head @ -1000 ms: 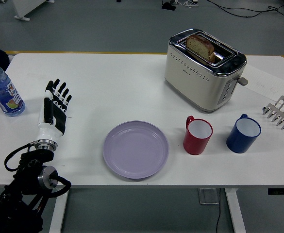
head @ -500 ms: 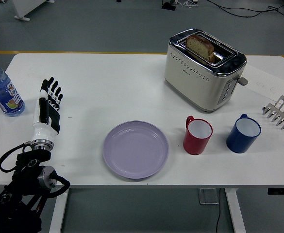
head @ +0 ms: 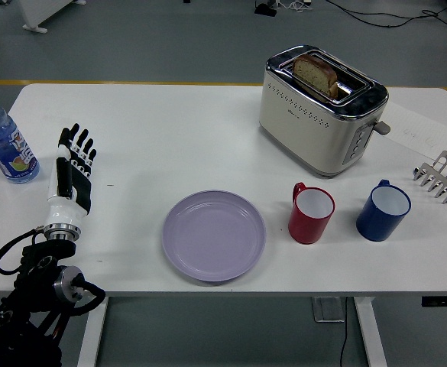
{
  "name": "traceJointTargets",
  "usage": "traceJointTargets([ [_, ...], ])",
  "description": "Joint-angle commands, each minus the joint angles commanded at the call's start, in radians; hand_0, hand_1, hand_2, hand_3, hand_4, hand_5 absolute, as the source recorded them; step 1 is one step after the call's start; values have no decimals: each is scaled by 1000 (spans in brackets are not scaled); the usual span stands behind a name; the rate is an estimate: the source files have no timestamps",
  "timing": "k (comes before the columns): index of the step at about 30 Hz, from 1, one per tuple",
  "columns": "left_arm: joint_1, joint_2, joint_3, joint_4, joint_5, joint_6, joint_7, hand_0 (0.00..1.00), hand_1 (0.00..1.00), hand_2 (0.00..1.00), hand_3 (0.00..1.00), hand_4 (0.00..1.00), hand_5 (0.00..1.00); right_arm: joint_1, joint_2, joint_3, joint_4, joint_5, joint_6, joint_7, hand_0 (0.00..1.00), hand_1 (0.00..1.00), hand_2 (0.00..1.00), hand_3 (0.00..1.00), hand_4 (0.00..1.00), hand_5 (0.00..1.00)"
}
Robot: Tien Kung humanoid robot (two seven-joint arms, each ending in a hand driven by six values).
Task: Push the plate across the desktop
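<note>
The plate (head: 214,235) looks smooth and matt lilac — the toaster (head: 321,109) is glossy cream with polished metal trim, the bottle (head: 3,142) clear plastic, the table (head: 170,138) matt white.

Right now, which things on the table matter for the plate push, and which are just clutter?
For the job: lilac plate; left hand, open, well left of it.

Lying about: toaster with bread, red mug, blue mug, water bottle, toast rack.
</note>
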Motion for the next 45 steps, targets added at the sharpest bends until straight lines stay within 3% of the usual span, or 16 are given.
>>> traceJointTargets([
  [2,16,7,-11,-20,27,-23,21,935,945,976,942,687,998,-2,-1,-3,-1,6,-1,3,631,590,678,607,366,376],
  [3,21,12,-14,-26,28,-27,25,854,866,884,804,681,998,-3,-1,-4,-1,8,-2,3,631,591,678,607,368,378],
  [10,58,90,-60,-51,9,-42,36,842,859,879,797,683,998,-7,0,-4,-1,13,-4,6,630,590,678,607,368,380],
  [14,81,113,-107,-47,-2,-56,48,842,859,879,797,683,998,-10,1,0,-1,8,-5,4,630,590,678,607,368,380],
  [15,86,114,-120,-48,-4,-62,53,684,744,760,726,666,998,-11,1,1,-1,7,-5,4,630,591,678,607,368,380],
  [20,117,111,-178,-60,-33,-55,84,684,744,760,726,666,998,-13,3,3,-1,6,-6,4,630,591,678,607,368,380],
  [21,119,110,-181,-61,-38,-54,86,399,565,617,601,651,859,-13,3,2,-1,6,-6,4,631,590,678,607,368,381],
  [26,124,98,-208,-68,-89,30,64,399,565,617,601,651,859,-10,3,-1,-2,13,-5,9,631,590,678,607,368,381],
  [27,123,98,-210,-68,-92,44,59,321,385,377,374,603,198,-10,3,-2,-2,14,-6,9,629,590,677,607,368,381],
  [32,117,95,-224,-64,-119,113,20,321,385,377,374,603,198,-4,2,-6,-3,23,-7,12,629,590,677,607,368,381],
  [33,116,94,-228,-62,-120,124,13,189,248,246,282,746,301,-2,2,-8,-3,25,-7,13,630,590,678,607,368,381],
  [36,116,92,-233,-60,-104,139,5,189,248,246,282,746,301,1,2,-7,-3,24,-7,13,630,590,678,607,368,381],
  [38,116,91,-233,-58,-101,132,5,189,248,246,282,746,301,2,2,-7,-3,24,-7,13,630,590,678,607,368,381],
  [39,116,89,-232,-57,-100,127,3,119,147,166,228,891,419,3,2,-6,-3,23,-7,13,631,589,677,606,368,381],
  [44,116,84,-231,-53,-109,75,8,119,147,166,228,891,419,6,4,-1,-3,14,-7,11,631,589,677,606,368,381],
  [45,117,83,-235,-51,-104,47,28,108,141,134,212,998,943,7,4,1,-3,10,-6,10,630,590,678,606,368,381],
])
